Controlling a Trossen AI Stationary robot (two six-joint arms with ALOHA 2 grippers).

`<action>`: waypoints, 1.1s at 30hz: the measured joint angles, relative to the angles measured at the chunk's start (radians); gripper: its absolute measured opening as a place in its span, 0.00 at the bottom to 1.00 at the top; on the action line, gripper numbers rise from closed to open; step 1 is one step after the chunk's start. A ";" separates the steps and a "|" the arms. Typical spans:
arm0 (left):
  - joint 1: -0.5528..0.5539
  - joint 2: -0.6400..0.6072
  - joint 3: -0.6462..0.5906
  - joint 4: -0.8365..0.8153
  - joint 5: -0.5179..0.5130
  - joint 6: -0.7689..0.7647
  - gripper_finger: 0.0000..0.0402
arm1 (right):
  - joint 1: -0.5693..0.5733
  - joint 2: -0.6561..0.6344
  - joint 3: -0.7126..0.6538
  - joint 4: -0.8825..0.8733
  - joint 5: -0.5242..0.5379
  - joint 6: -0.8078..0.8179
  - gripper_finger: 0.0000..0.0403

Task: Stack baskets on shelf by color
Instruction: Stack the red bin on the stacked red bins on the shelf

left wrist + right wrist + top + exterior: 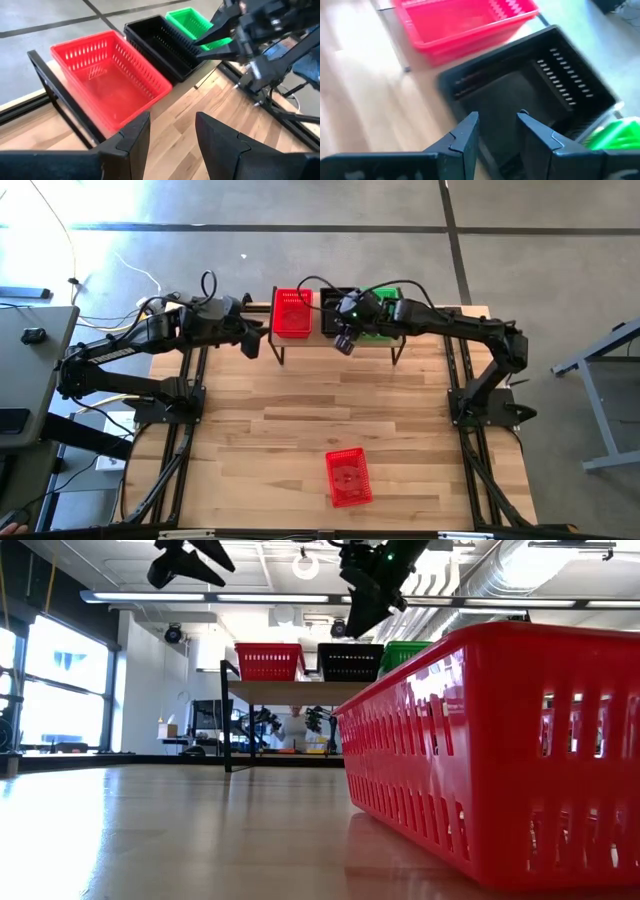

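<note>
On the shelf [335, 340] at the frame's upper centre sit red [292, 313], black [335, 302] and green [383, 300] basket stacks. One red basket [349, 477] remains at lower centre. Left gripper [250, 340] and right gripper [345, 340] hover open and empty.

Wide bare tabletop [300, 430] lies open between the shelf [335, 340] and the lone red basket [349, 477] near the front edge. On the shelf, red [292, 312], black [162, 42] and green [192, 22] baskets fill the plank side by side. The right gripper [345, 340] hangs over the shelf's front edge, the left gripper [250, 345] just off its left end.
</note>
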 joint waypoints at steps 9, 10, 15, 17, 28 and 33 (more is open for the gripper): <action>-0.010 0.000 0.000 -0.102 0.043 0.017 0.37 | 0.126 -0.026 0.000 -0.041 0.036 0.105 0.28; -0.015 0.000 0.000 -0.108 0.039 0.031 0.37 | 0.143 -0.031 0.000 -0.044 0.046 0.117 0.28; -0.050 0.000 0.000 -0.113 0.038 0.052 0.37 | 0.230 -0.049 0.000 -0.067 0.043 0.204 0.28; -0.066 0.000 0.000 -0.113 0.038 0.052 0.37 | 0.267 -0.049 0.000 -0.088 0.031 0.249 0.28; -0.195 0.000 -0.057 -0.109 0.037 0.042 0.37 | 0.489 -0.044 0.000 -0.172 -0.104 0.464 0.28; -0.243 0.000 -0.090 -0.096 0.037 0.017 0.37 | 0.578 -0.026 -0.001 -0.219 -0.100 0.590 0.28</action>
